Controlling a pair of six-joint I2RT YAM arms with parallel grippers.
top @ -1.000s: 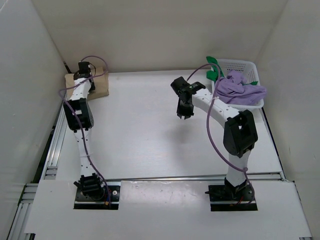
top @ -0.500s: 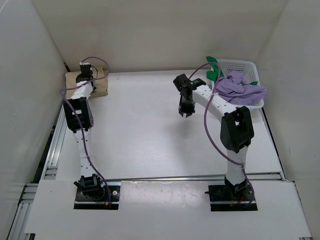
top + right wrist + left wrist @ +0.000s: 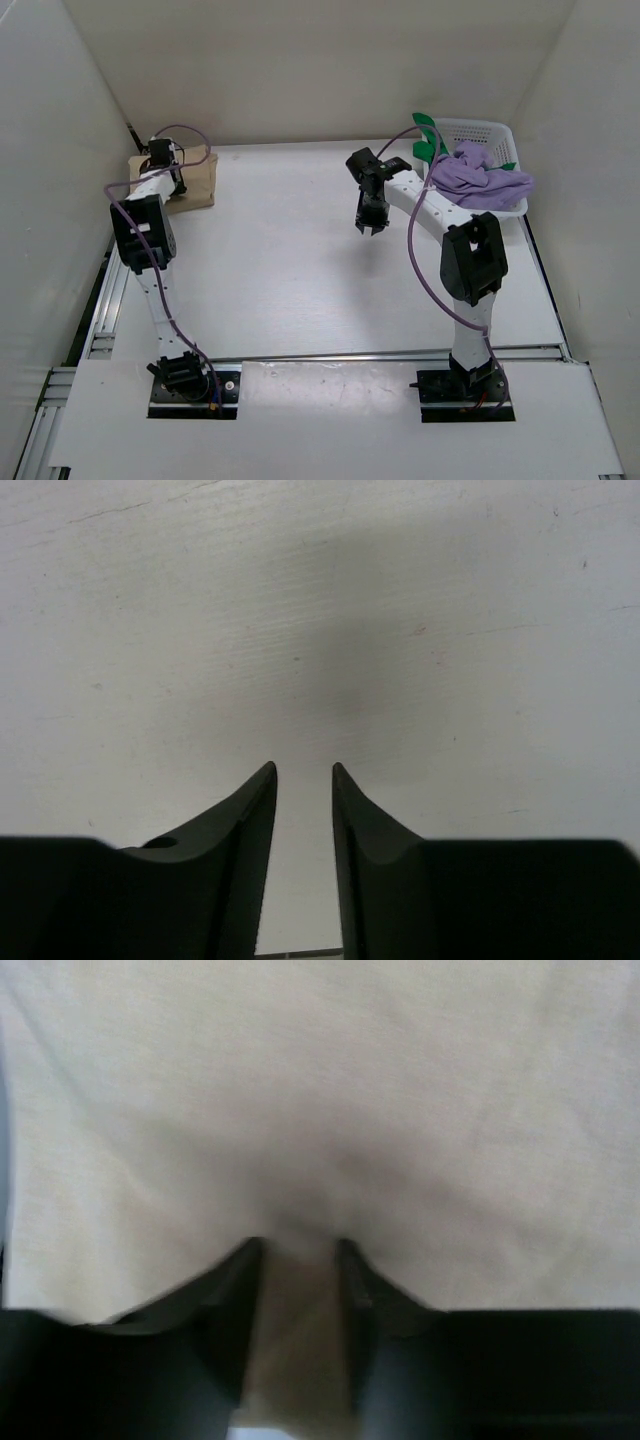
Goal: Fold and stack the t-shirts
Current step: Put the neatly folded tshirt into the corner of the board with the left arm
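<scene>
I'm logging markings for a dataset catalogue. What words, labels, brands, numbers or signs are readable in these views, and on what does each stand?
None: no readable text in any view.
The tan t-shirt, purple t-shirt, green t-shirt and white basket show no print, tag or logo.

Table [image 3: 300, 280]: broad white tabletop filling the middle of the overhead view. Seen close in the right wrist view, it shows fine scratches, small specks and a soft grey shadow.
Basket [image 3: 490, 130]: white plastic mesh, at the far right corner of the table, near the right wall.
Walls [image 3: 320, 70]: plain off-white panels closing in the table at the back, left and right.
Rails [image 3: 97, 320]: silver metal, running along the table's left edge.
Front board [image 3: 330, 415]: flat white panel across the near edge.
</scene>
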